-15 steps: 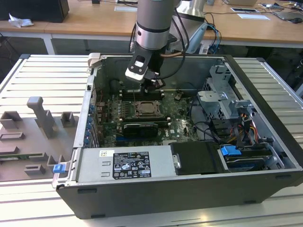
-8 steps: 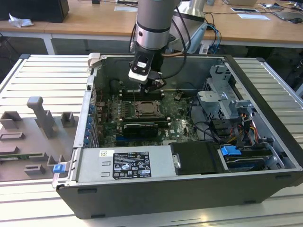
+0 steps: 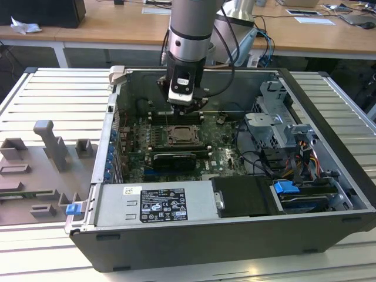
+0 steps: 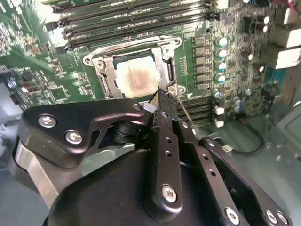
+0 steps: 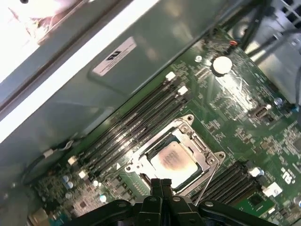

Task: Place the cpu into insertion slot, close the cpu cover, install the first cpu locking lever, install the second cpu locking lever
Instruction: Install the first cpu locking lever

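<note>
In the first wrist view the tool (image 5: 161, 187) sits bottom centre, tips pressed together with nothing visibly between them, right at the socket (image 5: 136, 165) edge. Just past it, mid-frame, the chip (image 5: 173, 161) is seated with the cover (image 5: 195, 145) down around it. The thin lever (image 5: 208, 181) at lower right looks unlatched, so I'd call this the first-lever step: it needs pushing down and hooking. Memory slots (image 5: 141, 117) run behind.
</note>
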`<action>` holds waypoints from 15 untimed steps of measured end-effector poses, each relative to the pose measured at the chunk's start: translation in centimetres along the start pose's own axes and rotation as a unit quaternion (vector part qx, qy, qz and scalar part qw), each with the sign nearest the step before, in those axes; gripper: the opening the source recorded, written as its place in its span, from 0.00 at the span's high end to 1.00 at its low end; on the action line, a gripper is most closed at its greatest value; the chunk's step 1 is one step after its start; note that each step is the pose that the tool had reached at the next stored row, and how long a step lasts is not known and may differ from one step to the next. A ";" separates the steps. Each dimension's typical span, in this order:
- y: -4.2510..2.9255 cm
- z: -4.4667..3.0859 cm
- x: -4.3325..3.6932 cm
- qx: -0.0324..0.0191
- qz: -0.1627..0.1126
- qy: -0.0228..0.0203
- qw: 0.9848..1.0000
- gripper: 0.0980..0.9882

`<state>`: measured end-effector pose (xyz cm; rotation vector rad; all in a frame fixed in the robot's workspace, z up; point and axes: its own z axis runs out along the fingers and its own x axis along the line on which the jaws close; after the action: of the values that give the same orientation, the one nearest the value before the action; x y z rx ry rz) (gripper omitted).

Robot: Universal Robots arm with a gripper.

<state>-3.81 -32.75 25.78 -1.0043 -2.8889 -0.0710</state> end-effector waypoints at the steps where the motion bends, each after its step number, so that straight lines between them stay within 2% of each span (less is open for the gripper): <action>1: 0.00 0.00 0.00 0.001 -0.009 0.000 1.000 0.99; 4: 0.00 0.00 0.00 0.003 -0.037 0.001 0.999 0.99; 6: 0.00 -0.01 0.00 0.002 -0.048 -0.002 0.999 0.99; 7: 0.00 -0.01 0.00 0.000 -0.050 -0.006 0.999 0.99; 11: 0.00 0.01 0.00 -0.013 -0.060 -0.025 0.998 0.99; 13: 0.00 0.01 0.00 -0.022 -0.070 -0.038 0.997 0.99; 14: 0.00 0.02 0.00 -0.024 -0.081 -0.041 0.996 0.99; 15: 0.01 0.03 0.00 -0.024 -0.098 -0.041 0.994 0.99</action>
<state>-3.81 -32.75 25.75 -0.7446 -3.0665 -0.1129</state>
